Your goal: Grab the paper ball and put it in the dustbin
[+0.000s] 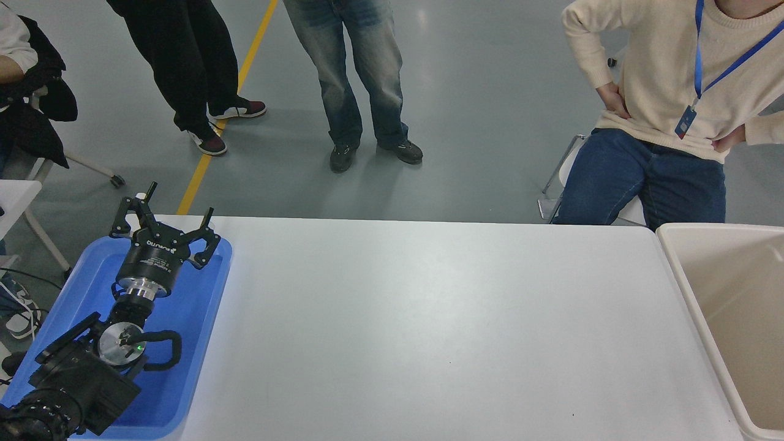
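The paper ball is not in view anywhere on the table. The beige dustbin (678,257) stands at the table's right end, cut off by the picture's edge, and the part of its inside that shows holds nothing. My left gripper (177,205) is parked at the lower left above the blue tray, open and empty, its fingers spread. My right arm and gripper are out of view.
A shallow blue tray (202,324) lies at the table's left end under my left arm. The white table (429,331) spans the middle. A seated person (667,104) is at the far right; two people stand beyond the far edge, and another sits at the far left.
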Controlling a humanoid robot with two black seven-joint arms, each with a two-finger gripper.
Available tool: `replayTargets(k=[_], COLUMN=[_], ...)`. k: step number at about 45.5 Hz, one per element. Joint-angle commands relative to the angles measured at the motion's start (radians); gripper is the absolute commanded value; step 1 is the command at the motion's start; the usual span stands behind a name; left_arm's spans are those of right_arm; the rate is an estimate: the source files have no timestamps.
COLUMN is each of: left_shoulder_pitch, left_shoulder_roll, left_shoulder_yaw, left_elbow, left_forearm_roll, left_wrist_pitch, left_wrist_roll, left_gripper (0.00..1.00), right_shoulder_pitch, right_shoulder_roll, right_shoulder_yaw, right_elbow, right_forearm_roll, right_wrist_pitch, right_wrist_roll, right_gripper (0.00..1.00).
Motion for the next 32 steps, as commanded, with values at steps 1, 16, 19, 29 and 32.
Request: replayTargets(k=[1, 16, 19, 29, 32], left_shoulder_pitch=[-0.001, -0.001, -0.001, -0.001, -0.001], left_shoulder_roll=[0.0, 0.0, 0.0, 0.0, 0.0], left_shoulder_yaw=[0.0, 0.0, 0.0, 0.0, 0.0], left_elbow=[0.0, 0.0, 0.0, 0.0, -0.001], left_forearm_roll=[0.0, 0.0, 0.0, 0.001, 0.0], left_wrist_pitch=[0.0, 0.0, 0.0, 0.0, 0.0], left_wrist_roll=[0.0, 0.001, 0.0, 0.0, 0.0], left_gripper=[1.0, 1.0, 1.0, 1.0, 1.0], right_shoulder_pitch=[0.003, 0.049, 0.063, 0.069, 0.066], right_shoulder_roll=[0.009, 0.005, 0.003, -0.083, -0.095], right_shoulder_yaw=[0.004, 0.013, 0.042, 0.407, 0.525], right_elbow=[-0.001, 0.025, 0.04, 0.209, 0.241], right_forearm_roll=[0.0, 0.0, -0.001, -0.015, -0.017], right_wrist_pitch=[-0.037, -0.035, -0.029, -0.019, -0.017], right_wrist_roll=[0.001, 0.0, 0.001, 0.006, 0.007], right_gripper=[0.89, 1.0, 1.0, 1.0, 1.0])
